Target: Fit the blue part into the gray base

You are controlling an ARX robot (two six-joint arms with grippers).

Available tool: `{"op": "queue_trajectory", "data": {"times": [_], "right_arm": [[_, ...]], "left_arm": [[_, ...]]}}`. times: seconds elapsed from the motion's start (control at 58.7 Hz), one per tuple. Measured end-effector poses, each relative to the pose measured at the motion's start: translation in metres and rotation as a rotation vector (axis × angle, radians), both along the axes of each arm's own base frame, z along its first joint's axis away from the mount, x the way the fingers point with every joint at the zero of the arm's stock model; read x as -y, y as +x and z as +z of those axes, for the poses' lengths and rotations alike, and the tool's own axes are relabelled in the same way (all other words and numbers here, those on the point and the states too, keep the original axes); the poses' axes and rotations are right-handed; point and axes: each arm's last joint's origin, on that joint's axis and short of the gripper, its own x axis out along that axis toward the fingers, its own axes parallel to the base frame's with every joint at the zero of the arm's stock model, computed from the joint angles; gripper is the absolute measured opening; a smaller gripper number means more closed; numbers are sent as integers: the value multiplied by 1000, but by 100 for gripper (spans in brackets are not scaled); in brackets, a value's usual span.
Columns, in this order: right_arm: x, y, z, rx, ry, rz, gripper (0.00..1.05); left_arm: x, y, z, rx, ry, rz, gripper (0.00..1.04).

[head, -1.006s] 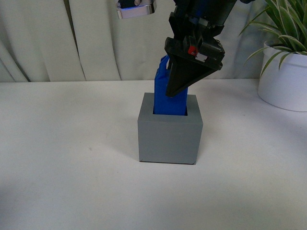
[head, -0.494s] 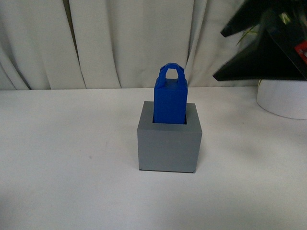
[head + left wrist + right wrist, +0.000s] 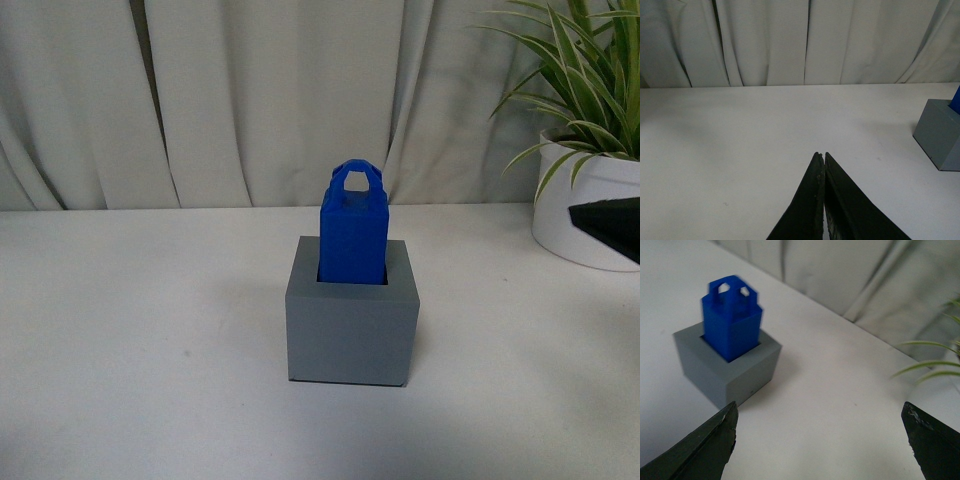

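The blue part (image 3: 353, 230) stands upright in the square recess of the gray base (image 3: 350, 330) at the table's middle, its loop handle on top. Both also show in the right wrist view, the blue part (image 3: 732, 320) seated in the gray base (image 3: 735, 375). My right gripper (image 3: 820, 420) is open and empty, well away from the base; one black finger (image 3: 608, 228) shows at the right edge of the front view. My left gripper (image 3: 820, 156) is shut and empty over bare table, with the gray base (image 3: 940, 135) off to one side.
A white pot (image 3: 585, 210) with a green plant stands at the back right, close to my right gripper's finger. Pale curtains (image 3: 250, 100) hang behind the white table (image 3: 150, 350).
My right gripper has let go of the blue part and drawn away up and to the right, then down to the right edge. The blue part stays seated in the base.
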Motion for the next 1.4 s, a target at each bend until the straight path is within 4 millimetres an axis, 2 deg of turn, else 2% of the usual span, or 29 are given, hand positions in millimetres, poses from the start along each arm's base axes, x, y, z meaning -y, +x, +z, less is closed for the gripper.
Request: {"op": "queue_trajectory", "data": {"times": [0.222,0.273,0.358,0.443,0.75,0.92,1.398], "right_arm": [[1,-4,-3,-9,114,-93,94],[1,-8,-9,92,181,-295,83],[9,-19,-17,175,267,-480,69],[16,-30,-25,186,312,-524,55],[27,-62,-49,176,342,-516,2],[38,-75,-58,173,346,-528,1],[38,-102,-73,181,350,-518,1]], "left_arm": [[0,0,0,0,0,0,4],[0,0,0,0,0,0,4],[0,0,0,0,0,0,4],[0,0,0,0,0,1,4],[0,0,0,0,0,0,4],[0,0,0,0,0,0,4],[0,0,0,0,0,0,4]]}}
